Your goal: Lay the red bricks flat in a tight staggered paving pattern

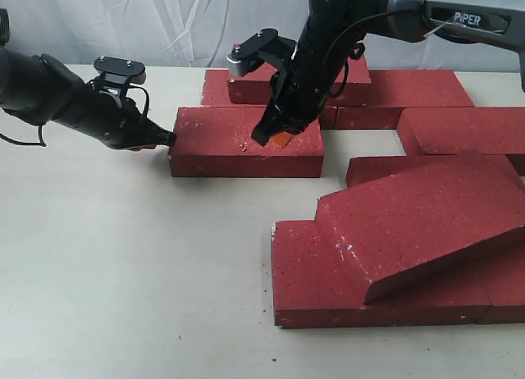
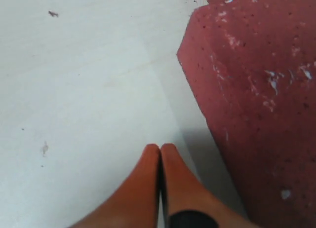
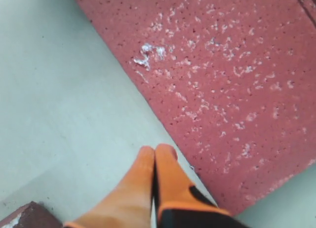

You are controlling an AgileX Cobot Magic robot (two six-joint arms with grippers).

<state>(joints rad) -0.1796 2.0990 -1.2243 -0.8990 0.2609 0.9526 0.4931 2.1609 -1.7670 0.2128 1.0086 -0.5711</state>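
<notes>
Exterior view of a pale table (image 1: 123,272) with the red bricks (image 1: 410,88) spread over its far and right-hand parts. One lone brick (image 1: 213,133) lies flat near the middle, set a little forward of the back row and separated from the nearer group by bare table.

Your left gripper (image 1: 164,139) reaches in low from the left, its tip right at the short left end of that lone brick. Contact cannot be confirmed. The left wrist view shows this gripper (image 2: 160,149) with its two orange fingers pressed together and nothing between them, and the brick's corner (image 2: 256,90) just beside them.

Your right gripper (image 1: 275,139) comes down steeply from above, its orange tips showing against the lone brick's top face. The right wrist view shows this gripper (image 3: 155,151) with its fingers also closed on nothing, sitting at the long edge of the speckled brick (image 3: 237,65) with pale table behind them (whether they press on the brick cannot be told).

At the front right, a tilted brick (image 1: 418,223) leans across a flat front brick (image 1: 320,280), one end raised. More bricks lie flat behind it, along the back and the right edge.
</notes>
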